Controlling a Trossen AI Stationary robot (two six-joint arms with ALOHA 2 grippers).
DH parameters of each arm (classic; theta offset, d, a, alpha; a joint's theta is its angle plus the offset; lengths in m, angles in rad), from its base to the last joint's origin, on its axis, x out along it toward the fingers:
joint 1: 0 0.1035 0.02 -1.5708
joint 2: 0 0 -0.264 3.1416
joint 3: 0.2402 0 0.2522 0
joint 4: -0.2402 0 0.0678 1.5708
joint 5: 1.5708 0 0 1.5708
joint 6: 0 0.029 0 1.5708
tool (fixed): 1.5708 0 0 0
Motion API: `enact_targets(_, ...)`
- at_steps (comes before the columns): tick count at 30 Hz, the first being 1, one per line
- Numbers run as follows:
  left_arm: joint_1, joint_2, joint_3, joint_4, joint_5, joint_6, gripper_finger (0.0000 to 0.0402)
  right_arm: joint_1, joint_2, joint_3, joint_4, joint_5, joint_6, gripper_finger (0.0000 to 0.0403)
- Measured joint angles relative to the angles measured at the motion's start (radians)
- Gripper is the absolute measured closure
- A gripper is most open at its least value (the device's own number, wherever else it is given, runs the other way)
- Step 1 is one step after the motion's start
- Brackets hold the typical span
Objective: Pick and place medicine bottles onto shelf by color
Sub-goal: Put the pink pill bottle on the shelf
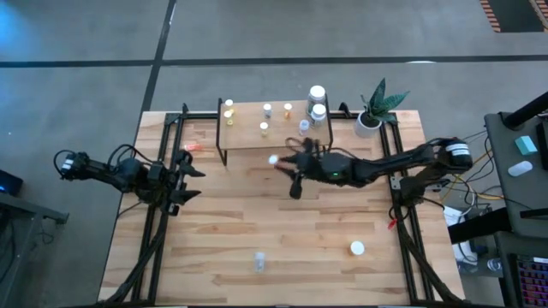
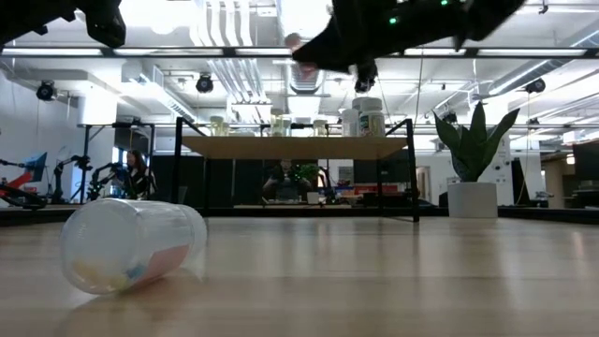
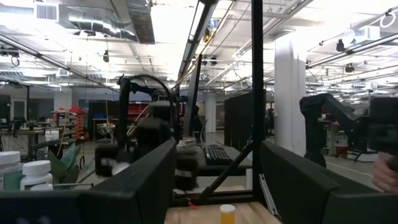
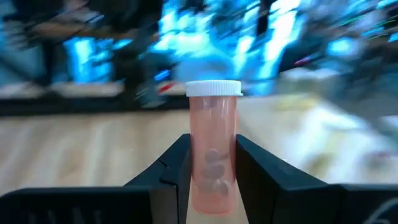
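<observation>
The right gripper (image 4: 211, 171) clamps an upright orange, white-capped medicine bottle (image 4: 213, 146) above the bench (image 1: 282, 231), just in front of the shelf (image 1: 282, 128), while the left gripper (image 1: 184, 175) waits with fingers spread wide at the bench's left edge.

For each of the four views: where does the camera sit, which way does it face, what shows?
High: overhead, straight down; both arms, shelf.
Low: tabletop height, facing the shelf; arms above.
Left wrist: faces the room past its open left end effector.
Right wrist: right end effector gripping an orange bottle, also white-capped in high.
</observation>
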Motion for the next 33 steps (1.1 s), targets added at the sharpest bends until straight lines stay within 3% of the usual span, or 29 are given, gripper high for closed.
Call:
enact_targets(4, 0.0, 0.001, 0.0, 0.006, -0.003, 0.0, 0.0185, 0.015, -0.047, -0.093, 0.198, 0.206, -0.043, 0.0307)
enact_targets(6, 0.0, 0.001, 0.0, 0.013, -0.002, 0.0, 0.0185, 0.014, -0.047, -0.114, 0.273, 0.257, -0.054, 0.0307)
enact_targets(15, 0.0, 0.022, 0.001, 0.024, -0.005, 0.0, 0.0185, 0.015, 0.077, -0.117, 0.414, 0.283, -0.053, 0.0307)
enact_targets(21, 0.0, 0.035, 0.001, 0.034, -0.005, 0.0, 0.0185, 0.012, 0.249, -0.099, 0.678, 0.293, -0.104, 0.0307)
enact_targets(26, 0.0, 0.049, 0.001, 0.039, -0.005, 0.0, 0.0185, 0.002, 0.342, -0.081, 0.864, 0.375, -0.182, 0.0307)
enact_targets(33, 0.0, 0.046, 0.001, 0.045, -0.005, 0.0, 0.0185, -0.023, 0.39, -0.044, 0.883, 0.409, -0.162, 0.0307)
